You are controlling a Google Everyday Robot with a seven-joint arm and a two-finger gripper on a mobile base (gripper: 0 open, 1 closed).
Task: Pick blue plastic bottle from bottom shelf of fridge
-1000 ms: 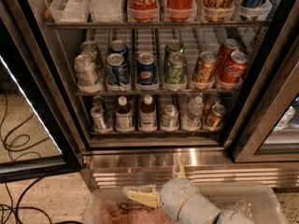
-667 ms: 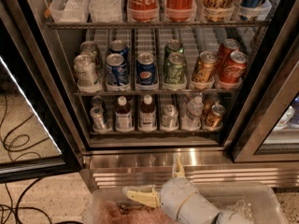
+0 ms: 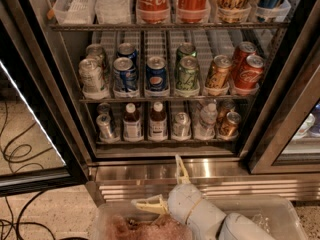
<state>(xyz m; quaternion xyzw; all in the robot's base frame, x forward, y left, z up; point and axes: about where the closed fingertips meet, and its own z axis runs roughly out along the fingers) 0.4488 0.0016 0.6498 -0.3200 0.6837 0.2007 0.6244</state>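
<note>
Currently the brown plastic bottle (image 3: 132, 123) stands upright on the bottom shelf (image 3: 165, 142) of the fridge (image 3: 59, 79), in the second lane from the left, at the front. White cap, dark brown contents, pale label. Nothing is touching it from outside the shelf.

Just to its right, in the next lane: a similar brown bottle (image 3: 158, 121) with a white-and-dark label. To its left: a silver can (image 3: 106, 126). Further right along the same shelf: another silver can (image 3: 181, 124), a clear water bottle (image 3: 206, 121), and a gold can (image 3: 230, 124).

Shelf above: two Pepsi cans (image 3: 156, 75) in the middle, a green can (image 3: 187, 74) beside them, red Coca-Cola cans (image 3: 248, 73) at the right end.

Below the bottom shelf runs the stainless steel base (image 3: 220, 170).

The gripper (image 3: 157, 181) sits low in the camera view, in front of the base and well below the bottle. Jaws spread wide: one finger points up against the steel, the other points left. Holding nothing. The white arm (image 3: 200, 215) behind it lies over a clear plastic bin (image 3: 280, 215).

Black cables (image 3: 15, 156) lie on the floor at left.
</note>
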